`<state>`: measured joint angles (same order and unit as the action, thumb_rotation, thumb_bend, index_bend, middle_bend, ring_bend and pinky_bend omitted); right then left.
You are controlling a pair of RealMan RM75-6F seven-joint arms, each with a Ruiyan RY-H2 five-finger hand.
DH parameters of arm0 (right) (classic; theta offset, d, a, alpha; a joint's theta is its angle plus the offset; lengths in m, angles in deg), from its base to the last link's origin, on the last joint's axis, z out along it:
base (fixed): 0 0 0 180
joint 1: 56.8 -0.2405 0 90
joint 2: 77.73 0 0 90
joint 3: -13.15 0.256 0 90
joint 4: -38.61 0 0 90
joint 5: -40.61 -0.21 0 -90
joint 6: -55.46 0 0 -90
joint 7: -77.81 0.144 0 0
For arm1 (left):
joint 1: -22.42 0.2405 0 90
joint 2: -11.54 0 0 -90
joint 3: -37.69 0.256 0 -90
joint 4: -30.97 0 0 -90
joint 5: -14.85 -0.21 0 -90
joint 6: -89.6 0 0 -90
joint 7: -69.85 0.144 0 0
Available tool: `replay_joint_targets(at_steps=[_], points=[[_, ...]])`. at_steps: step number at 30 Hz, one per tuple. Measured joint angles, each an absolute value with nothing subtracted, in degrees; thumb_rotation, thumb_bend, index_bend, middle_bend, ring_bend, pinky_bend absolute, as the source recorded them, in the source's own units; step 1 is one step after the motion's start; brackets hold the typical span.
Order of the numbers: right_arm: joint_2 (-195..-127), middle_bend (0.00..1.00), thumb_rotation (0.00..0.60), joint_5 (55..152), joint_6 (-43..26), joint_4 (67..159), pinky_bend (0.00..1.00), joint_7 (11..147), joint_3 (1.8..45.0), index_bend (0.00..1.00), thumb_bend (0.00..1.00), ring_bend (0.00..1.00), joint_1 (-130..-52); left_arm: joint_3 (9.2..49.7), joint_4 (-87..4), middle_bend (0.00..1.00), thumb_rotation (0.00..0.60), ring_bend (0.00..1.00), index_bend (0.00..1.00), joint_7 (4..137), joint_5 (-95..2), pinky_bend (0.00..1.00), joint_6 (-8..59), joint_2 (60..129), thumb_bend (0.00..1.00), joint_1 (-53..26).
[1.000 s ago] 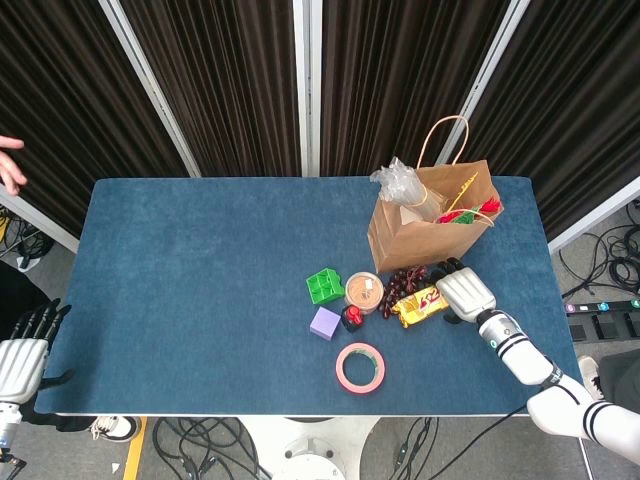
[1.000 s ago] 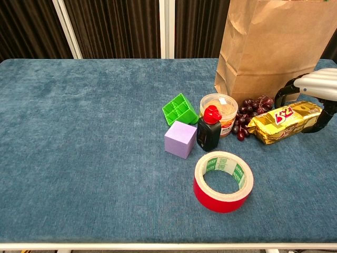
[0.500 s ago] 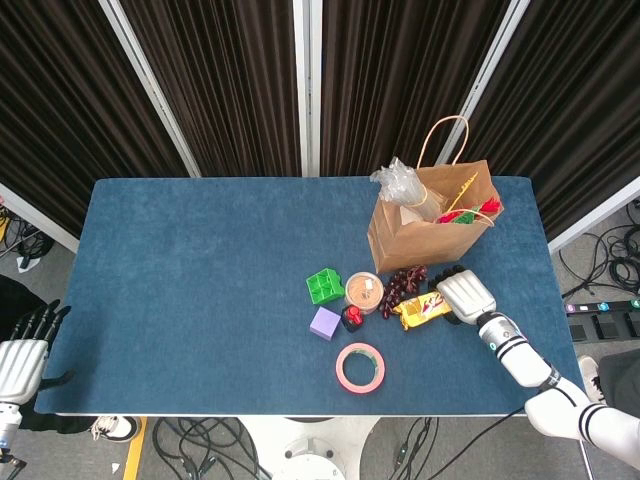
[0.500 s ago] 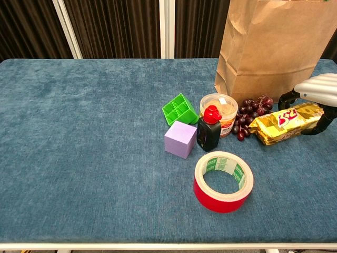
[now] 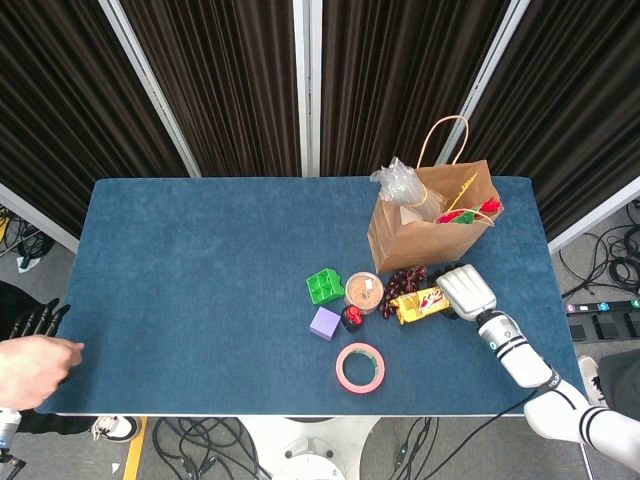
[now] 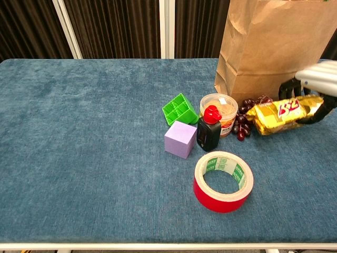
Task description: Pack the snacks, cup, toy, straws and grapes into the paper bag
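Note:
My right hand point(image 5: 467, 292) point(image 6: 317, 83) grips the right end of a gold snack packet point(image 5: 420, 304) point(image 6: 278, 112), which hangs slightly above the table. Left of the packet a dark grape bunch point(image 5: 404, 280) point(image 6: 243, 120) lies against the foot of the upright paper bag point(image 5: 432, 222) point(image 6: 274, 47). A small lidded cup point(image 5: 364, 291) point(image 6: 219, 107) stands left of the grapes. Clear plastic wrap point(image 5: 398, 181) and a red and green item point(image 5: 466, 213) stick out of the bag's top. Only the dark fingertips point(image 5: 40, 318) of my left hand show, at the table's near-left corner.
A green block point(image 5: 324, 286) point(image 6: 179, 109), a purple cube point(image 5: 325, 323) point(image 6: 180, 139), a black bottle with a red cap point(image 5: 352, 318) point(image 6: 209, 132) and a red tape roll point(image 5: 360, 367) point(image 6: 223, 180) lie near the cup. A person's hand point(image 5: 30, 368) covers my left hand.
My right hand has lifted the gold packet slightly off the table. A person's hand has come in over my left hand at the lower left.

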<state>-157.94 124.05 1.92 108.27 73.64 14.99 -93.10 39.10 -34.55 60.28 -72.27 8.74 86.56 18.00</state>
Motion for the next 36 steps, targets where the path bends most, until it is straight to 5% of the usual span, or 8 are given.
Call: replay_joint_targets(at_steps=[9,20,36], points=[[-148.73,0.50,0.600,125.41,-3.13,124.79,0.42,71.48,18.21,0.59,0.24,0.40,-93.28,39.27,-34.97,0.04,0.600,0.00,0.07,60.59,-72.57,0.11,8.58,86.74,0.06,18.01],[-138.96,0.50,0.600,121.92,-5.79,145.68,0.42,64.93,27.96,0.59,0.26,0.40,-96.77,39.09,-35.83,0.04,0.600,0.00,0.07,60.72,-72.76,0.11,8.23,86.52,0.06,17.84],[-137.67,0.50,0.600,115.42,-17.44,148.68,0.42,60.44,41.56,0.59,0.27,0.40,-100.58,39.03,-36.06,0.04,0.600,0.00,0.07,60.32,-72.90,0.11,8.12,86.29,0.06,17.67]])
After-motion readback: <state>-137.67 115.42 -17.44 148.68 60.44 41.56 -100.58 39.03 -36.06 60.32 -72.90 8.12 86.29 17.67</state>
